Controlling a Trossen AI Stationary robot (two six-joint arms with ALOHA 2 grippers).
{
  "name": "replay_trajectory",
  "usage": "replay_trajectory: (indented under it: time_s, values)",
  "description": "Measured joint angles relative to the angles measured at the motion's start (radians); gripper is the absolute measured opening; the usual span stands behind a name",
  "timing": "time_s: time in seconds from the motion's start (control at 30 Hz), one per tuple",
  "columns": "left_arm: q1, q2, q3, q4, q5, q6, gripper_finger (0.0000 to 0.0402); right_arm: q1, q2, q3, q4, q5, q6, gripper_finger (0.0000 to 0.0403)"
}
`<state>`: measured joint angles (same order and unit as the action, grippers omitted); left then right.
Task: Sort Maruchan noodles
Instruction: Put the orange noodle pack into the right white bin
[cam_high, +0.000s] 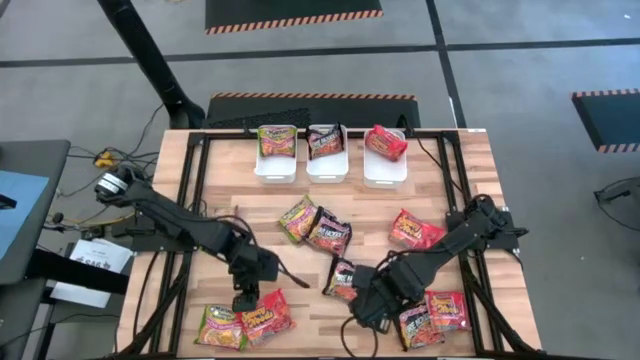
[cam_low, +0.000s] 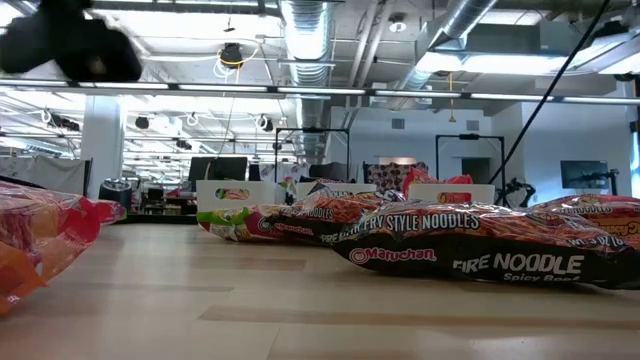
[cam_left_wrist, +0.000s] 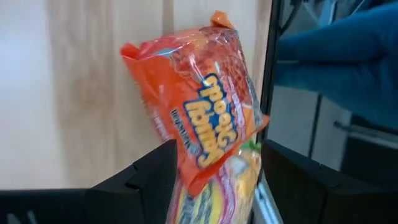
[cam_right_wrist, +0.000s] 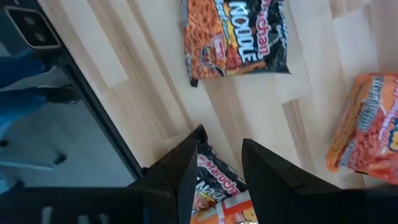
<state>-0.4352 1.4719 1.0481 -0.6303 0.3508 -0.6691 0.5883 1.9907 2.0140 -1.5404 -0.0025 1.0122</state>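
Note:
Maruchan packets lie scattered on the wooden table. My left gripper (cam_high: 245, 298) (cam_left_wrist: 219, 144) is open and hovers above a red-orange packet (cam_high: 266, 315) (cam_left_wrist: 199, 106) that lies flat beside a green-yellow packet (cam_high: 220, 326) near the table's near edge. My right gripper (cam_high: 362, 312) (cam_right_wrist: 222, 135) is open, and the end of a dark packet (cam_right_wrist: 214, 173) shows between its fingers. Another dark packet (cam_high: 342, 278) (cam_right_wrist: 236, 37) lies just beyond it. The left gripper (cam_low: 70, 45) hangs well above the red-orange packet (cam_low: 40, 235). My right gripper hovers well above the dark packet's end (cam_right_wrist: 217, 180), which lies on the table.
Three white bins stand at the far edge: the left bin (cam_high: 275, 172) holds a green-yellow packet, the middle bin (cam_high: 327, 172) a dark one, the right bin (cam_high: 385, 178) a red one. Loose packets lie mid-table (cam_high: 315, 225), right (cam_high: 415, 230) and near right (cam_high: 445, 310). The black table frame (cam_right_wrist: 93, 106) runs close by.

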Motion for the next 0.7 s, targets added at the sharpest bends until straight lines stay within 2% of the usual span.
replay_trajectory:
  time_s: [0.1,0.27,0.7]
  values:
    - [-0.011,-0.006,-0.098,0.101,-0.027,-0.086,0.0217,0.015,0.002,0.0,0.005,0.0,0.009,0.0152]
    - [-0.01,-0.006,-0.209,0.175,-0.083,-0.175,0.0217,0.023,0.002,0.0,0.015,0.0,0.012,0.0152]
    - [-0.062,-0.006,-0.381,0.469,-0.044,-0.348,0.0217,0.018,0.002,0.0,0.032,0.002,0.008,0.0152]
